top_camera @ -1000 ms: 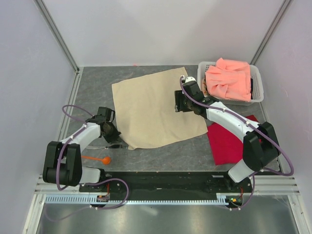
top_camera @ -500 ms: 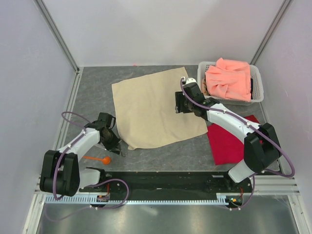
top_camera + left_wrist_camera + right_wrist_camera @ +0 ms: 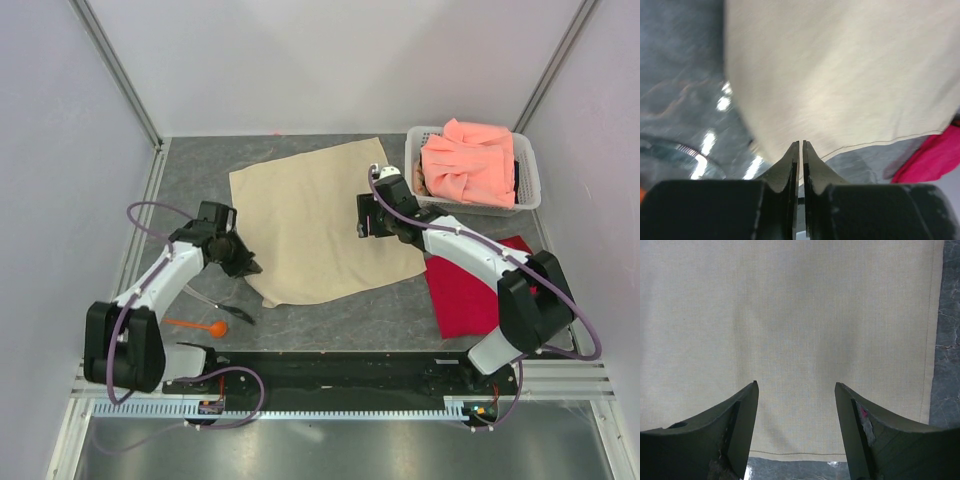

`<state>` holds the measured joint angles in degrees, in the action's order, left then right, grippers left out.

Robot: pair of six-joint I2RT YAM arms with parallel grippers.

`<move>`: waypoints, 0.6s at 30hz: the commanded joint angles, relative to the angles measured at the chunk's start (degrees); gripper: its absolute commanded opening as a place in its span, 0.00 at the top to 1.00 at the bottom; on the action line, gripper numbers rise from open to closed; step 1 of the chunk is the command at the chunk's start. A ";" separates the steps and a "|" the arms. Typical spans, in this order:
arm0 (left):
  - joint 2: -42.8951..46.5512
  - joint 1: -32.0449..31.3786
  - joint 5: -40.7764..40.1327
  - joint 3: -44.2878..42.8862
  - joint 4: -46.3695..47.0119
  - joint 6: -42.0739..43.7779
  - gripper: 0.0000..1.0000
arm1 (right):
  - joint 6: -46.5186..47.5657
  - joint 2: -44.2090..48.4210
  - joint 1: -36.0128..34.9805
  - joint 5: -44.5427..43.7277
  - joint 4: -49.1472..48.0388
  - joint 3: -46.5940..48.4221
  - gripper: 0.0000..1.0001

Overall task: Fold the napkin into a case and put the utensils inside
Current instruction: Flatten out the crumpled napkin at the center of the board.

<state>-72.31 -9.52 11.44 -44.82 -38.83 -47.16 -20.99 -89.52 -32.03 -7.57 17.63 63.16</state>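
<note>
The folding is only just beginning: the napkin (image 3: pixel 320 225) is lying open and flat as a single sheet across the middle of the worktop (image 3: pixel 200 170), turned a little askew, with no crease showing and no case formed yet. The left gripper (image 3: pixel 245 265) is rising near the napkin's left edge, its jaws drawn almost together with only a hairline slit between them. The left wrist view is showing the cloth's edge right at the tips, but I cannot tell whether any cloth is pinched there. The right gripper (image 3: pixel 362 218) is hovering over the napkin's right edge with its jaws spread wide and nothing between them, the hem running just below them in its own camera. The utensils are waiting toward the near-left corner of the worktop, well clear of the cloth: the orange spoon (image 3: pixel 203 326) nearest the edge and the dark slender utensil (image 3: pixel 236 313) just beyond it. The white basket (image 3: pixel 530 190) holding the salmon cloth (image 3: pixel 470 160) is sitting at the far-right corner, and the red cloth (image 3: pixel 465 290) is lying along the right edge. As I judge it, the next move is calling for each gripper to take a firm hold of its own edge or corner and carry it across together, keeping the sheet taut so that the first fold is landing square.
</note>
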 commanded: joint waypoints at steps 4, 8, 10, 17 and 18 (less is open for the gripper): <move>-18.98 -0.33 7.37 -12.82 9.38 2.95 0.96 | 0.43 -3.38 0.39 -0.16 -2.25 0.39 0.30; -27.08 -0.33 4.91 -16.78 12.36 3.56 0.97 | 0.43 -2.69 0.48 -1.04 -2.16 0.13 0.30; -32.00 -0.24 4.03 -20.20 12.29 4.35 0.96 | 0.17 -2.25 0.92 -1.65 -1.98 0.04 0.30; -44.66 -0.06 2.98 -31.90 10.00 6.29 0.94 | -0.63 0.22 4.34 -3.15 0.48 -0.93 0.28; -45.54 0.20 2.80 -34.87 9.04 6.55 0.94 | -0.63 0.48 5.30 -3.15 0.65 -1.10 0.27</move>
<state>-113.12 -9.47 17.17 -72.84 -29.47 -44.45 -21.26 -92.18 -29.04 -8.78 17.39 62.70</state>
